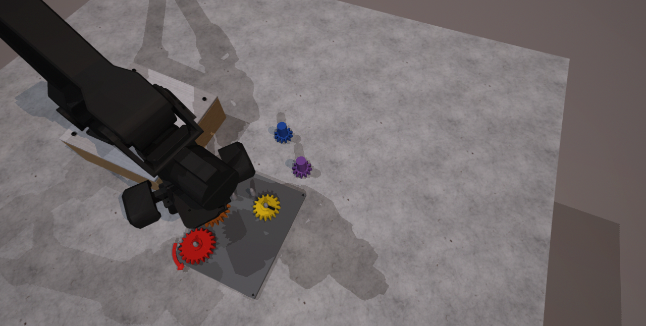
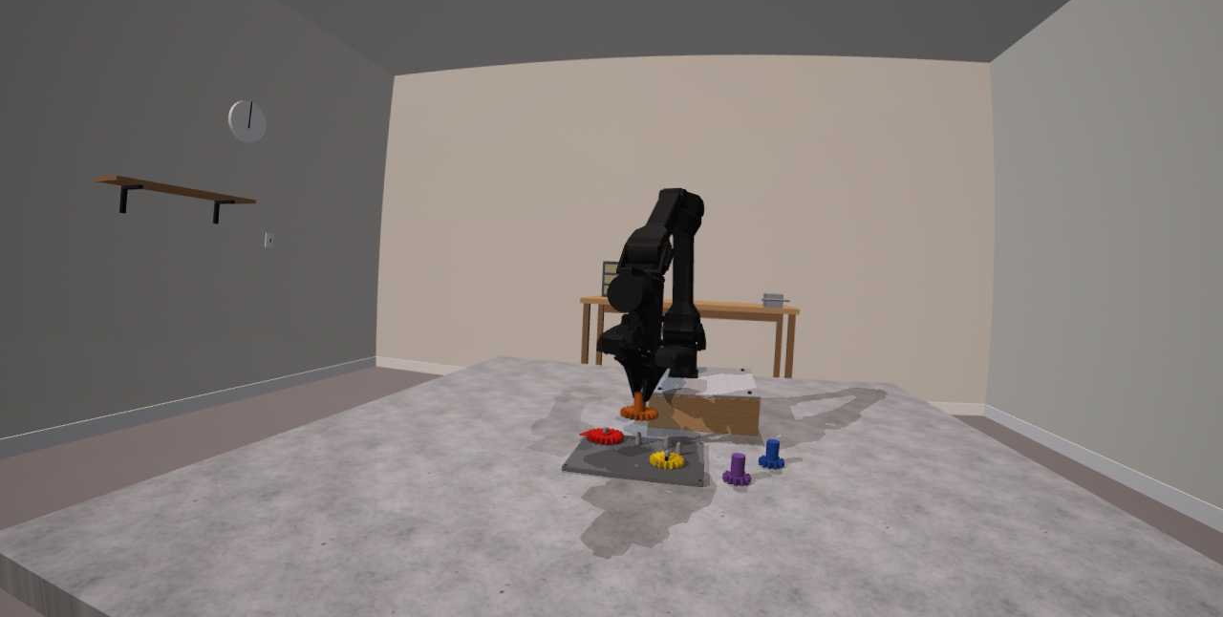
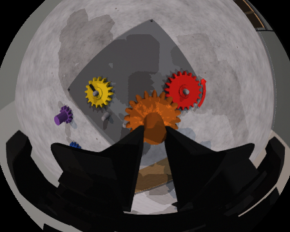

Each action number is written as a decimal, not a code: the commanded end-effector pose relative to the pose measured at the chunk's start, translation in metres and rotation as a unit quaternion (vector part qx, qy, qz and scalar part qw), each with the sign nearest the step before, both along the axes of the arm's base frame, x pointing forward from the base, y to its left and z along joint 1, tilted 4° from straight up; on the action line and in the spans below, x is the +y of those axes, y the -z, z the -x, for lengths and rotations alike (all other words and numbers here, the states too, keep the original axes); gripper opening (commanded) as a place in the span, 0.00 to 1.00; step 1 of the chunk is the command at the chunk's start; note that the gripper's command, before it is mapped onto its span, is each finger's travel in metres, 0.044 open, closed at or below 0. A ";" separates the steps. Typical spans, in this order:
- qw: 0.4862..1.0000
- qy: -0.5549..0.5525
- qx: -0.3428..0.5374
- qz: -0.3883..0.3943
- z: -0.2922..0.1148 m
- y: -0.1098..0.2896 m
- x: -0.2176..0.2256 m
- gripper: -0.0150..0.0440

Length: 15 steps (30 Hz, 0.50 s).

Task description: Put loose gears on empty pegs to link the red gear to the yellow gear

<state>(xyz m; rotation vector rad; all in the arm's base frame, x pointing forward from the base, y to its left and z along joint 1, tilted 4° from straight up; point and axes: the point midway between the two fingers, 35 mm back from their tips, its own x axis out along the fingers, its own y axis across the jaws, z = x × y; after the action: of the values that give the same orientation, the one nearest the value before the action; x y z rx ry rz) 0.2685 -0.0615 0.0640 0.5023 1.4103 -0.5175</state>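
My gripper [image 2: 639, 395] [image 3: 154, 130] is shut on the handle of the orange gear [image 1: 219, 217] [image 2: 638, 413] [image 3: 153, 107]. The orange gear hangs above the grey board [image 1: 253, 256] [image 2: 590, 463] [image 3: 142, 53], beside the red gear in the wrist view. The red gear [image 1: 198, 247] [image 2: 604, 436] [image 3: 181, 90] and the yellow gear [image 1: 267, 208] [image 2: 666, 460] [image 3: 98, 92] sit on pegs. An empty peg [image 1: 252, 192] [image 3: 106, 116] stands near the yellow gear. Another peg [image 2: 637, 437] stands below the orange gear in the exterior view. The purple gear [image 1: 301, 167] [image 2: 737, 469] [image 3: 64, 115] and the blue gear [image 1: 282, 132] [image 2: 771, 454] [image 3: 75, 145] stand upright on the table.
The red arrow [image 1: 176, 257] [image 3: 203, 93] lies beside the red gear. A wooden box [image 1: 212, 120] [image 2: 714, 414] [image 3: 154, 178] stands behind the board, close to the gripper. The arm covers part of the board in the top view.
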 end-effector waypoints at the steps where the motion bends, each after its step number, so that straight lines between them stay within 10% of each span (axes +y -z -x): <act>1: 1.000 -0.002 -0.001 -0.003 0.000 0.000 0.001 0.25; 15: 0.998 -0.059 0.001 0.002 -0.001 0.013 0.001 0.25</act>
<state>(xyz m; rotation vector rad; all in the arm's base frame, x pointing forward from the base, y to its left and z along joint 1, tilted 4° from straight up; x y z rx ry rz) 0.2693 -0.0616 0.0552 0.4339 1.4254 -0.4551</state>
